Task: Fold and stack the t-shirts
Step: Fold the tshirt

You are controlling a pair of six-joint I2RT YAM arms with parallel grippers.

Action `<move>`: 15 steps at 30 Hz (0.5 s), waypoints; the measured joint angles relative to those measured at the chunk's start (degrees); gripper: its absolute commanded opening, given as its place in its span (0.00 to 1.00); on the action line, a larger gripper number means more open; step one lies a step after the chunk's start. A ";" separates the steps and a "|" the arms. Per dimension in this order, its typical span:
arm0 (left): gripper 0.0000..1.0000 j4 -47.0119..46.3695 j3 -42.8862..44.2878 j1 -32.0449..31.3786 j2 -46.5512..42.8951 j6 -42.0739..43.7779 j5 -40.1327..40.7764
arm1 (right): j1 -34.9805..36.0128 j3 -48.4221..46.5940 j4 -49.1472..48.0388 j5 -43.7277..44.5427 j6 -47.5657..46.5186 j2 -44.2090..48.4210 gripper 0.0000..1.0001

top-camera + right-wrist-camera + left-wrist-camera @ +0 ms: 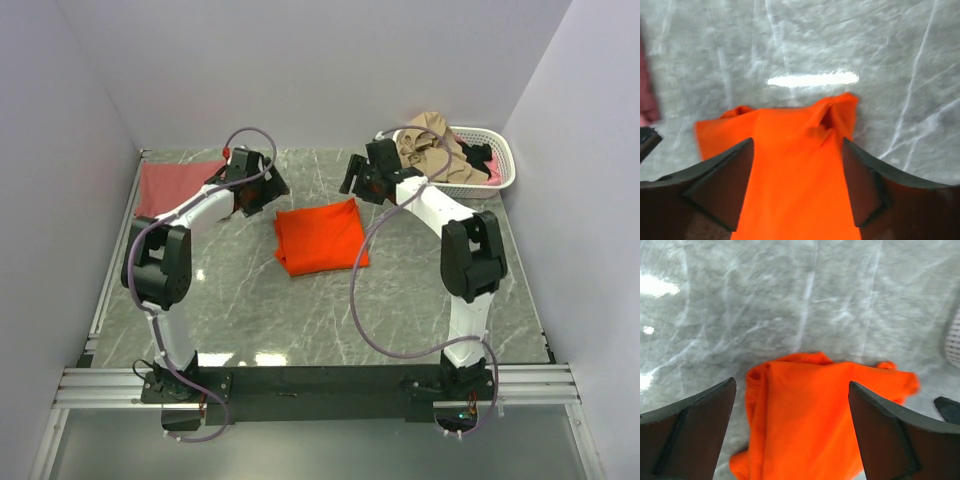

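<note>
The bright orange-red t-shirt (pixel 320 237) lies folded into a rough rectangle on the middle of the marble table. It also shows in the left wrist view (pixel 815 415) and the right wrist view (pixel 795 165). The dusty brick-red t-shirt (pixel 170 185) lies folded flat at the back left. My left gripper (pixel 258 192) hovers just beyond the orange shirt's far left corner, open and empty (pixel 791 385). My right gripper (pixel 358 180) hovers beyond its far right corner, also open and empty (pixel 797 142). Neither gripper touches the cloth.
A white slotted plastic basket (pixel 507 160) stands at the back right, holding beige, black and pink clothes (pixel 430 150). White walls close in the table at the left, back and right. A metal rail (pixel 110 280) runs along the left edge.
</note>
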State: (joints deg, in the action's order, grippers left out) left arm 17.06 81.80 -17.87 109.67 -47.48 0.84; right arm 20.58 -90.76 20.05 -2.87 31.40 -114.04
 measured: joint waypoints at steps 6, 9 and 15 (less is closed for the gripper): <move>0.99 -4.46 -5.88 -0.31 -6.62 -0.44 -4.28 | 0.00 8.76 -3.96 -7.28 0.70 7.78 0.89; 0.99 -6.49 -6.93 -0.83 -6.75 -1.11 -6.80 | 0.00 9.25 -5.84 -11.47 1.95 7.87 0.89; 0.99 -9.09 -4.90 -1.22 -0.76 -1.73 -12.31 | -0.31 3.76 -7.48 -15.74 4.79 0.33 0.89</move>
State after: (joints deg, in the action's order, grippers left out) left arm 7.97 76.90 -19.09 108.90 -49.21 -11.46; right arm 20.27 -87.00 12.58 -18.61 36.18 -113.71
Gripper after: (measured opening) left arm 0.992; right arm 0.893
